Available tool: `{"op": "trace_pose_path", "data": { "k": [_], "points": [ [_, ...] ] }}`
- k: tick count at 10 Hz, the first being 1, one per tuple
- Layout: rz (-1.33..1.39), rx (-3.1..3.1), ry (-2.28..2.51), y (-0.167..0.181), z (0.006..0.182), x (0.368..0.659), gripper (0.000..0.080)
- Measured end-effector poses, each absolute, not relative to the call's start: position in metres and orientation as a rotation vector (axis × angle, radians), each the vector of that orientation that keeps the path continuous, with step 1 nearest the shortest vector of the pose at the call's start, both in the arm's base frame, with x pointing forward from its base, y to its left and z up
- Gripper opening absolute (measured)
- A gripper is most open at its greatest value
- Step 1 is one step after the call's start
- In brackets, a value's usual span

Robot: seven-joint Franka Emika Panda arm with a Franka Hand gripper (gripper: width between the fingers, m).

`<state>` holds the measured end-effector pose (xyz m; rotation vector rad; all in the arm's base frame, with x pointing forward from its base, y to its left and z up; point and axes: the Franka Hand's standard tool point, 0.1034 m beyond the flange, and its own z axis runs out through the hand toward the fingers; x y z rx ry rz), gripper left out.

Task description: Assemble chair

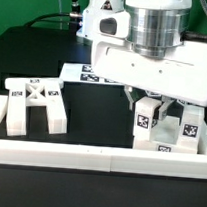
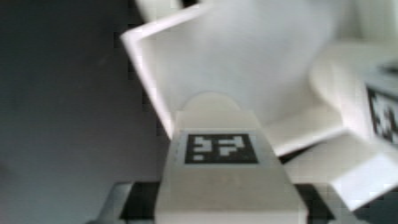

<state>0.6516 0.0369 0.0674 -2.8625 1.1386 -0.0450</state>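
you have one gripper (image 1: 148, 107) in play, one leg frame (image 1: 33, 105), one marker board (image 1: 86, 73) and, on the exterior view's right, a cluster of white chair parts on which you can count four marker tags: two on the tagged block (image 1: 144, 121), one on a second piece (image 1: 187, 128) just beside it, and one low down by the border wall (image 1: 78, 156); how many separate parts those make you cannot tell

the tagged block stands upright directly under the gripper, between its two fingers, which sit at a middling width and are closed against the block's sides. the leg frame lies flat on the dark table (image 1: 96, 116), well apart from the gripper, toward the exterior view's left and inside the border wall. the marker board lies further back, partly hidden by the arm (image 1: 156, 35)

the exterior view gives you the leg frame, the marker board and the border wall, which the wrist view does not reach. the wrist view gives you the tagged block (image 2: 222, 150) close up: its rounded end, one of its tags facing the camera, the fingers (image 2: 139, 203) against either flank, and pale slabs (image 2: 196, 50) beyond it, blurred
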Motion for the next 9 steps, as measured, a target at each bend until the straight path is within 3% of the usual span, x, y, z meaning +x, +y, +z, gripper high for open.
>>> {"op": "trace_pose_path", "data": {
  "k": [3,4,5,6,7,8,9],
  "points": [
    [-0.029,-2.711,1.440,0.0376,0.0674,0.6517,0.0291],
    [-0.027,-2.681,1.495,0.0378,0.0672,0.6516,0.0369],
    [-0.027,-2.690,1.480,0.0376,0.0671,0.6516,0.0369],
    [-0.029,-2.717,1.429,0.0376,0.0671,0.6515,0.0550],
    [-0.018,-2.745,1.384,0.0381,0.0672,0.6505,0.0550],
    [-0.021,-2.809,1.254,0.0380,0.0675,0.6507,0.0628],
    [-0.027,-2.877,1.093,0.0377,0.0676,0.6507,0.0643]
  ]
}}
